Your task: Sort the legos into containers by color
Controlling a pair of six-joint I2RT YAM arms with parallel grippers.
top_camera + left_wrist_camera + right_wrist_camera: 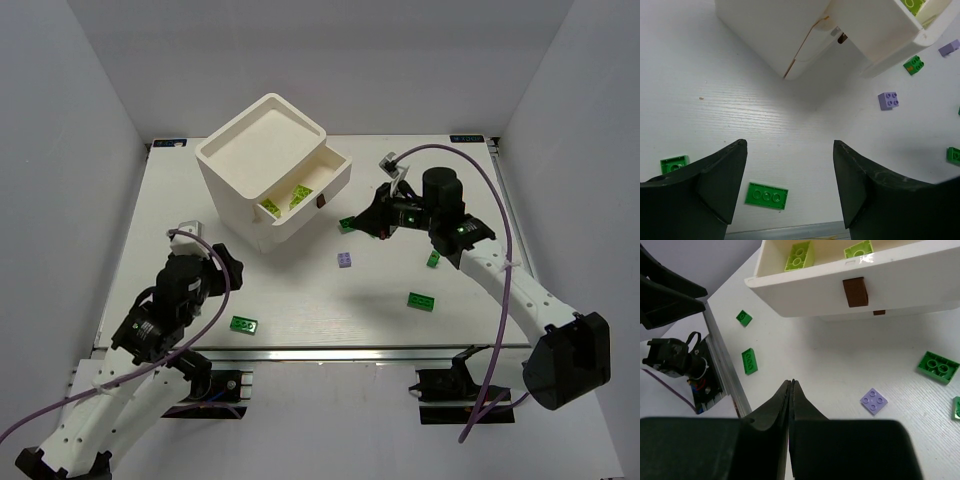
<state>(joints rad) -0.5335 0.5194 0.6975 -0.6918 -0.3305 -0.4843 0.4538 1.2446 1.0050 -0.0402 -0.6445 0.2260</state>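
Left gripper [790, 145]: fingers spread wide, empty, hanging over the near part of the table [300, 300]. Right gripper [791, 382]: fingers pressed together, nothing between them, pointed toward the cabinet.

Nearest loose item: a dark green flat brick [767, 195], well below the left fingers. A pale purple brick [888, 100] lies mid-table, with other green bricks [421, 301] scattered round it.

Farther back stands the white cabinet [262, 150]. Its open drawer [338, 170] holds two yellow-green bricks [800, 255].

Judgement: the bricks are light, rigid, slick plastic and not fragile. Pinch across opposite side walls, low against the table, since flat pieces offer little height.
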